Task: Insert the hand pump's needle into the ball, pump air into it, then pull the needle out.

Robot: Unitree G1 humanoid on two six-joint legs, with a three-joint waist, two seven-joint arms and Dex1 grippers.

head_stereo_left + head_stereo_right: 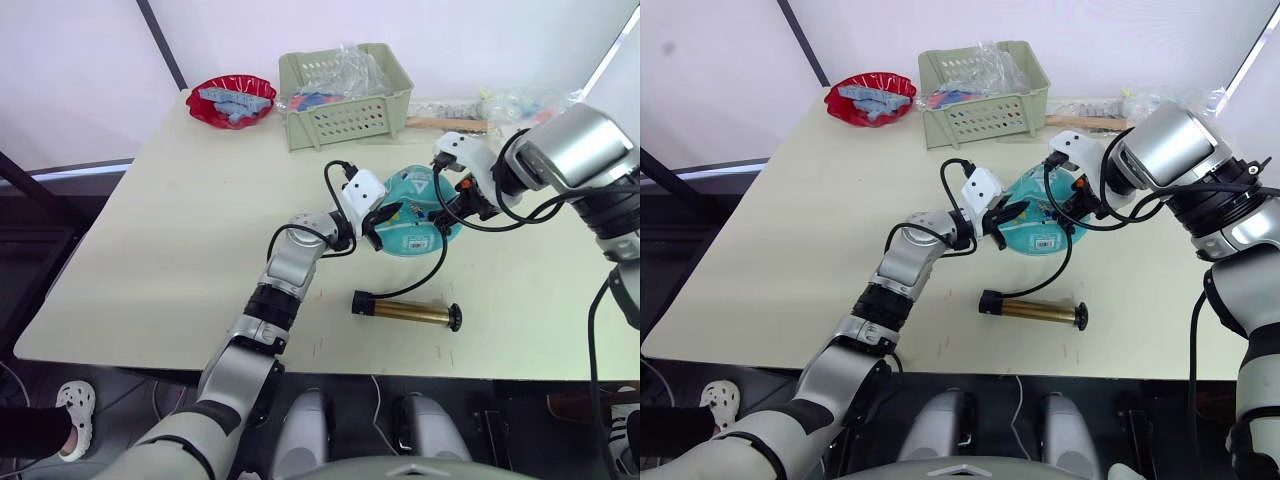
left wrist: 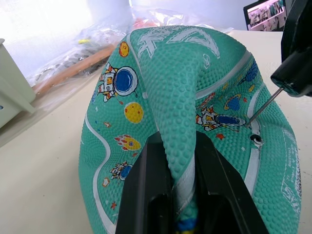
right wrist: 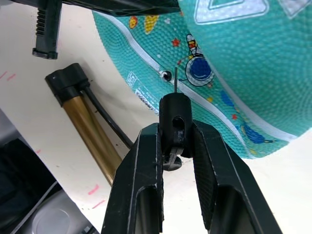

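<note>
Left claw (image 2: pixel 178 161) pinching a fold of the ball (image 2: pixel 185 92), right claw (image 3: pixel 176 146) clamped on needle (image 3: pixel 174 80) fitting

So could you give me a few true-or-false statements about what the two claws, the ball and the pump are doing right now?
1. The left claw pinches a fold of the ball. True.
2. The right claw holds the needle by its black fitting. True.
3. The needle is pushed deep into the ball. False: its tip sits just beside the valve hole, not yet in.
4. The hand pump stands upright in the green basket. False: it lies flat on the table near the ball.
5. The ball looks firmly inflated. False: it is soft enough to fold.
</note>
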